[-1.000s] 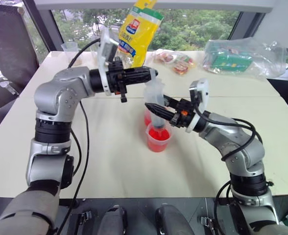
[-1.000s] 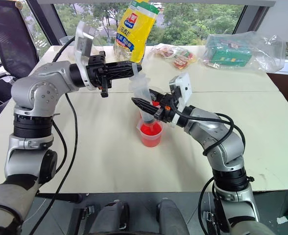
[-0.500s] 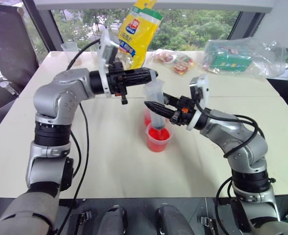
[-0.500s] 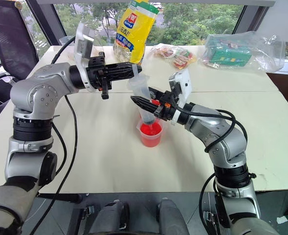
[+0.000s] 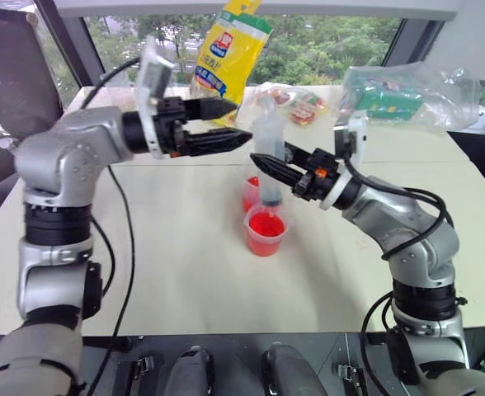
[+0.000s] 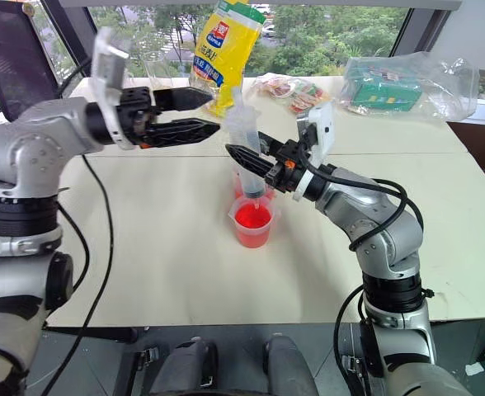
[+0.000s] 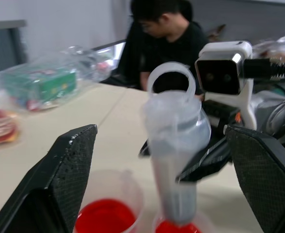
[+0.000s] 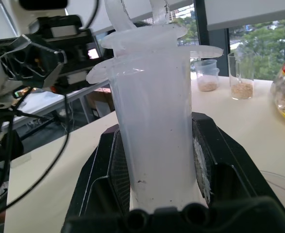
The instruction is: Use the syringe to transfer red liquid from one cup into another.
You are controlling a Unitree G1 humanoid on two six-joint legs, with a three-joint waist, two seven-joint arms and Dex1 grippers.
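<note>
The syringe (image 5: 268,157) stands upright over the nearer cup (image 5: 265,231) — its tip pointing down into the cup's mouth, its ringed white plunger at the top. The right gripper (image 5: 269,169) is clenched on the syringe's barrel, one black finger on either side of the translucent wall. The left gripper (image 5: 228,124) hangs level beside the top of the syringe, on the side away from the right arm, with its fingers spread wide and touching nothing; in the left wrist view the plunger ring stands in the gap between the two black pads (image 7: 67,174). The nearer cup holds red liquid (image 6: 253,218), and a second cup (image 5: 250,192) with red liquid stands just behind it, the two touching or nearly so — I cannot tell which. Both cups sit on the pale worktop (image 5: 185,247). Beyond the syringe, towards the window, stands a yellow bag (image 5: 228,49), and further off on that far side lies a clear plastic bag with a green box inside (image 5: 399,95)
</note>
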